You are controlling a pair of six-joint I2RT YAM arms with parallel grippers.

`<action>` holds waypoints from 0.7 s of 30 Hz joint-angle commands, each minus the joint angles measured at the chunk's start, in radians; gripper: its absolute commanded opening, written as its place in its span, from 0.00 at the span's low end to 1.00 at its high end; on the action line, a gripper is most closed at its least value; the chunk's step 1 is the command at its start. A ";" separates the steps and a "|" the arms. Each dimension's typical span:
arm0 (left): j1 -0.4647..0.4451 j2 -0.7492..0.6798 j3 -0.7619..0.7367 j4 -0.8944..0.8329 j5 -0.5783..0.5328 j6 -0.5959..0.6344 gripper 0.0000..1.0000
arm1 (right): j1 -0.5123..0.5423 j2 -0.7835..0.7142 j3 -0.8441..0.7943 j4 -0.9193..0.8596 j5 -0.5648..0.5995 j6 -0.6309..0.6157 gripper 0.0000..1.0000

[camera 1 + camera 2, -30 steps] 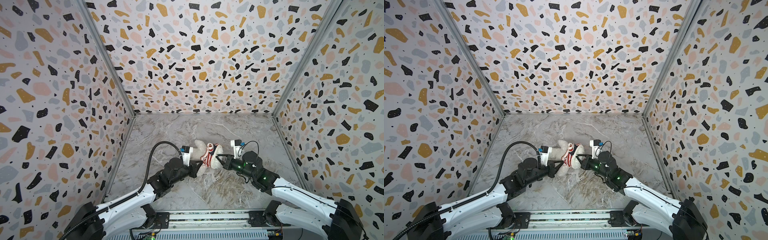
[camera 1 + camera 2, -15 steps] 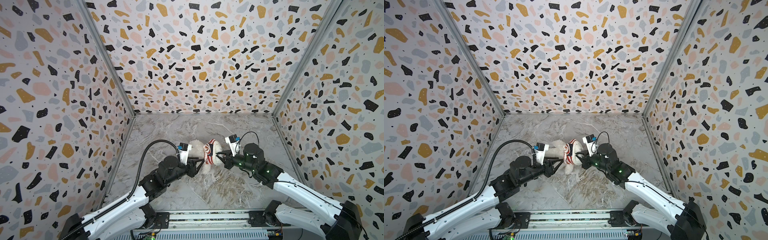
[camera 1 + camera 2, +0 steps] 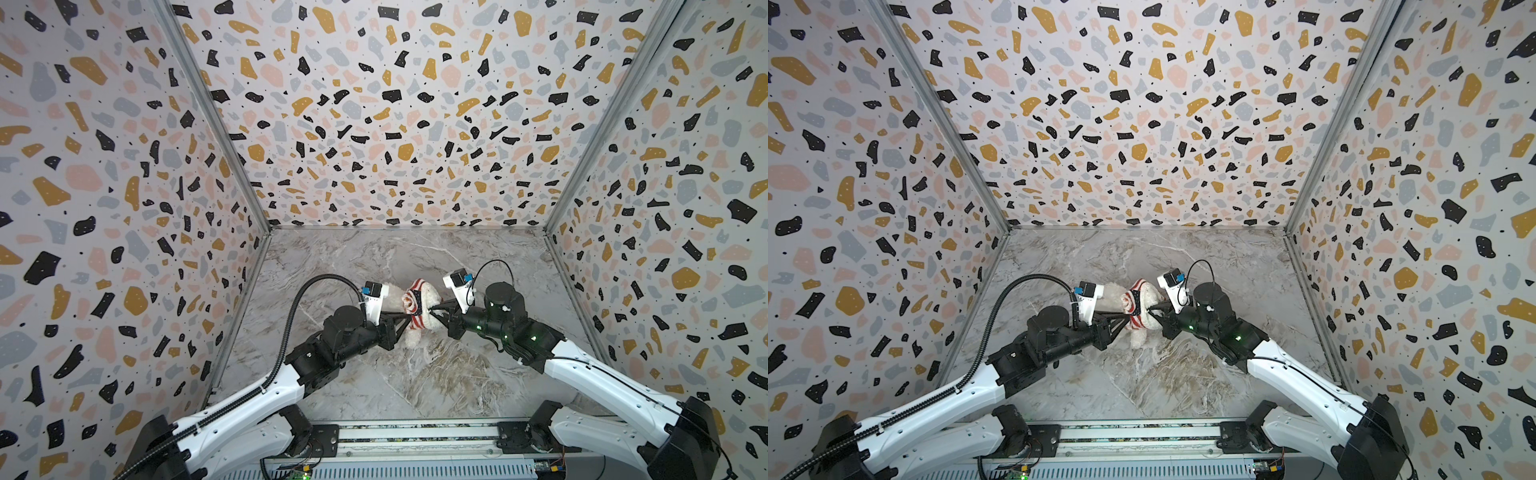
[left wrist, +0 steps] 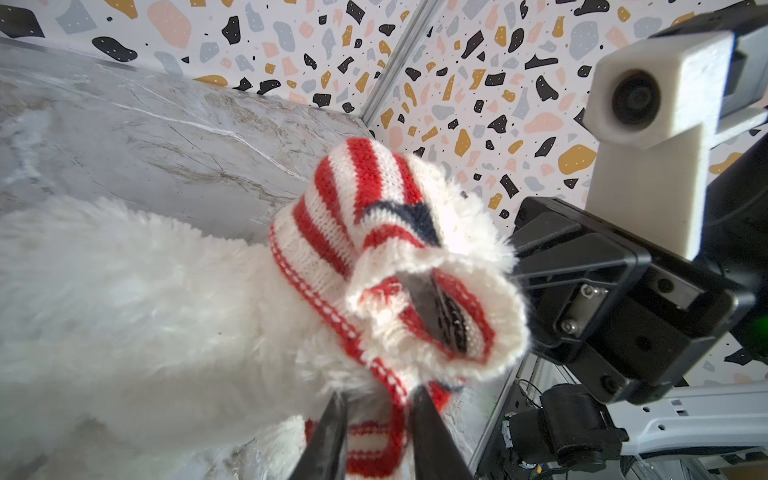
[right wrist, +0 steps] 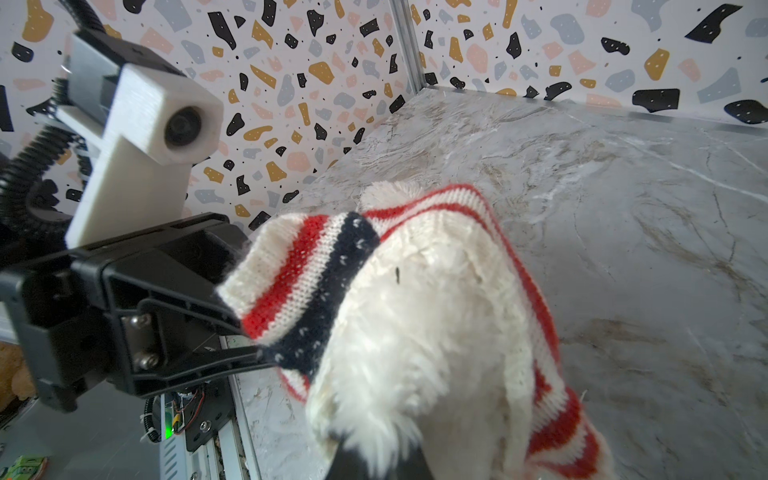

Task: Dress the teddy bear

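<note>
The cream-white teddy bear [image 3: 412,337] is held up between both grippers at mid floor in both top views, its fur [image 3: 1138,338] hanging below. A red-and-white striped sweater [image 3: 415,291] with a navy band sits bunched over its upper part. In the left wrist view the sweater [image 4: 357,187] wraps the bear [image 4: 124,291], and my left gripper [image 4: 378,399] has the red hem between its narrowly spaced fingers. My right gripper [image 5: 374,453] is shut on a tuft of the bear's fur [image 5: 415,332], beside the sweater [image 5: 307,266]. The bear's face is hidden.
The marble floor [image 3: 374,257] is boxed in by terrazzo walls on the left, back and right. A metal rail [image 3: 415,432] carrying both arm bases runs along the front edge. The left arm's black cable [image 3: 291,316] arches over the floor.
My left gripper opened, rose a little, and closed down again on the sweater's hem. The bear has been raised slightly. The right gripper kept its hold.
</note>
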State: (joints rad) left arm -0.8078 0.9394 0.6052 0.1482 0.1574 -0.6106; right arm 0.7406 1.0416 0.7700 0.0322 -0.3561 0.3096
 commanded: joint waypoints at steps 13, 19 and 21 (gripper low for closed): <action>0.159 -0.035 0.044 -0.013 -0.001 -0.073 0.00 | 0.013 -0.013 0.054 -0.088 -0.029 -0.109 0.00; 0.239 -0.043 0.064 -0.021 0.035 -0.064 0.00 | 0.099 0.046 0.114 -0.234 -0.005 -0.255 0.00; 0.260 -0.039 0.069 -0.019 0.042 -0.064 0.00 | 0.118 0.061 0.124 -0.256 -0.023 -0.283 0.00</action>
State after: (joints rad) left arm -0.5835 0.9089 0.6331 0.0929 0.1989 -0.6739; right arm 0.8253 1.0931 0.8555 -0.1181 -0.3500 0.1257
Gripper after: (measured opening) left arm 0.046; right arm 0.068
